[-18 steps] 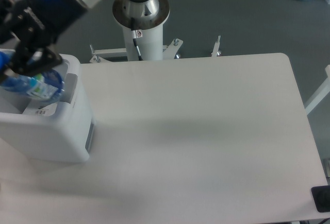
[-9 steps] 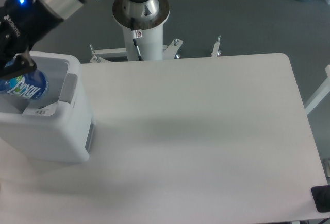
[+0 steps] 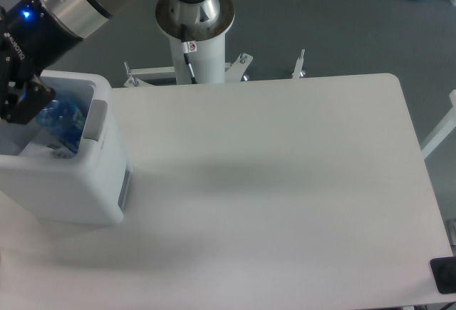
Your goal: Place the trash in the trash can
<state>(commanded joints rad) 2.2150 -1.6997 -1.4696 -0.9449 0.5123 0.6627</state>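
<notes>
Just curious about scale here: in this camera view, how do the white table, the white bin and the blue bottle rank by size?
1. Table, by far the largest.
2. Bin.
3. Bottle, smallest, only partly visible inside the bin's mouth.

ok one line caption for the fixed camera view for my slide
Gripper poised over the white trash can mouth, blue-labelled bottle inside the bin.

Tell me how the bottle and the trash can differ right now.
Colour: the bottle shows blue through clear plastic, while the trash can is opaque white with a grey panel.
Size: the bottle is small enough to fit in the rectangular mouth; the trash can is large and boxy.
Place: the bottle lies inside the trash can, beside the gripper; the trash can stands on the white table.
Both look like plastic.
</notes>
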